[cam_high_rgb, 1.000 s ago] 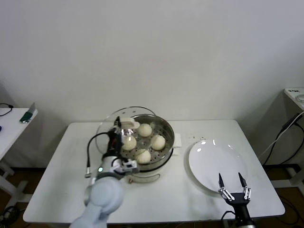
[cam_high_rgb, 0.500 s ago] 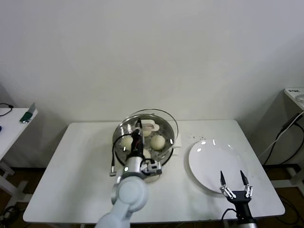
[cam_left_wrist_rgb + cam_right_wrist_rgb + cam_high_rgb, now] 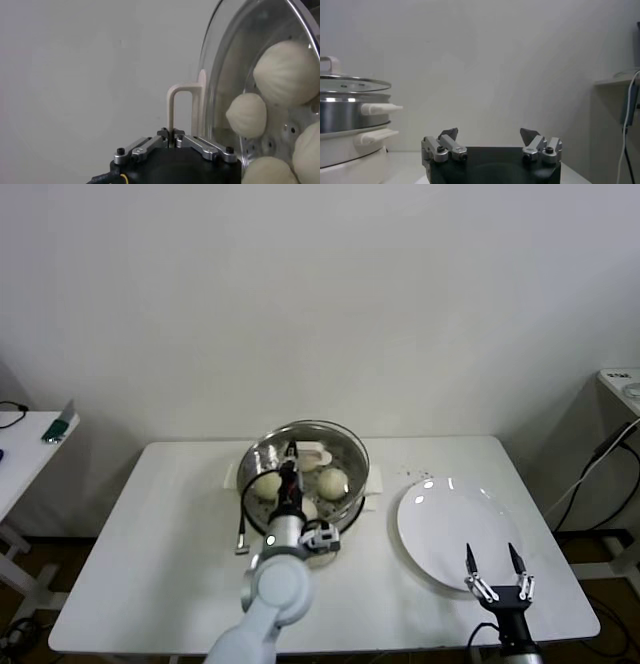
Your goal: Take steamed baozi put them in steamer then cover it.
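On the white table [image 3: 150, 514], toward its back middle, stands the steamer [image 3: 352, 484], its steel basket on a cream-white cooker base, and four steamed baozi [image 3: 334, 480] lie inside it on the perforated bottom, seen through the glass. Over the basket's mouth hangs the cover [image 3: 345, 436], its metal rim a little above the basket's rim; in the right wrist view the lid [image 3: 350, 82] hovers just above the top of the pot. Reaching up from the near edge of the table, the left arm stretches over the steamer, and the left gripper [image 3: 291, 456] is above the lid's centre. Its fingers are closed tight on the cream-white handle [image 3: 181, 107], which rises straight out from between them in the left wrist view, with the buns [image 3: 287, 72] visible behind the glass beside it. Beside the steamer lies a flat white plate [image 3: 420, 534]. At the table's near right corner, by the plate's near rim, the right gripper [image 3: 497, 576] points forward, its fingers spread wide and holding nothing.
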`<move>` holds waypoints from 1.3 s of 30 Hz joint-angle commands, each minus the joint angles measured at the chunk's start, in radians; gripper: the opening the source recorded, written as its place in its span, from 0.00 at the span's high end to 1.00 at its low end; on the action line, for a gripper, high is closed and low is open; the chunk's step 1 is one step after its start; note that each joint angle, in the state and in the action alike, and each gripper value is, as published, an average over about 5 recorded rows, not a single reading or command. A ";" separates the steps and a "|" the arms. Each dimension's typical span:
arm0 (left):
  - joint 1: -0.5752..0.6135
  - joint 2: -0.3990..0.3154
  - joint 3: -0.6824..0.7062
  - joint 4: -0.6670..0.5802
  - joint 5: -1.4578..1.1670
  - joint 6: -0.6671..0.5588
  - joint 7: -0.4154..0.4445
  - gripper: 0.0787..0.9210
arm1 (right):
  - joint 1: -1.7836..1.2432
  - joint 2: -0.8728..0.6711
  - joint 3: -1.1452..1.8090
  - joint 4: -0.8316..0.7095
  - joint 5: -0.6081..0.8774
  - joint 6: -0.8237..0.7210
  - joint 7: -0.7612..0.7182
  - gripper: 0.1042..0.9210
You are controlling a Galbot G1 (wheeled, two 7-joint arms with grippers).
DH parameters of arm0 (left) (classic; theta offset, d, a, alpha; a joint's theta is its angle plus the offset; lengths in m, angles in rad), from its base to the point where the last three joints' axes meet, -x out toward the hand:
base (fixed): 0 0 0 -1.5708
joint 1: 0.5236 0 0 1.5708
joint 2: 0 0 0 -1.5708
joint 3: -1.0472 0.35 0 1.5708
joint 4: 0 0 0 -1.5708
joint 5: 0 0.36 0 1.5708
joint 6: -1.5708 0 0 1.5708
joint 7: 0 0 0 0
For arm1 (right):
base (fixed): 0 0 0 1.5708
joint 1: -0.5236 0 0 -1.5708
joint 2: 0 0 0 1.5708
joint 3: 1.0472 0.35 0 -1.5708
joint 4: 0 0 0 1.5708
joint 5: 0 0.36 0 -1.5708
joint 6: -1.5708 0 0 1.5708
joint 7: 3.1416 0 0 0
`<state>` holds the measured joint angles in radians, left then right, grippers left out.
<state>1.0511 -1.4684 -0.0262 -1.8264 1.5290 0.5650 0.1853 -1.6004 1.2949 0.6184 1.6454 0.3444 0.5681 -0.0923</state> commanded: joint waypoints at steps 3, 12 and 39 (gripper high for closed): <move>0.007 -0.003 -0.012 0.032 0.002 0.004 -0.014 0.93 | 0.001 0.001 0.001 -0.004 -0.001 0.003 0.000 0.12; 0.012 -0.008 -0.016 0.043 -0.001 0.000 -0.025 0.93 | 0.003 0.004 0.001 -0.006 -0.007 0.006 0.000 0.12; 0.078 0.123 0.028 -0.273 -0.298 0.042 0.060 0.41 | 0.014 0.009 -0.007 -0.001 -0.042 -0.038 -0.025 0.12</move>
<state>1.0928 -1.4049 -0.0133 -1.9239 1.3987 0.5780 0.2248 -1.5885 1.3057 0.6131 1.6459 0.3103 0.5499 -0.1098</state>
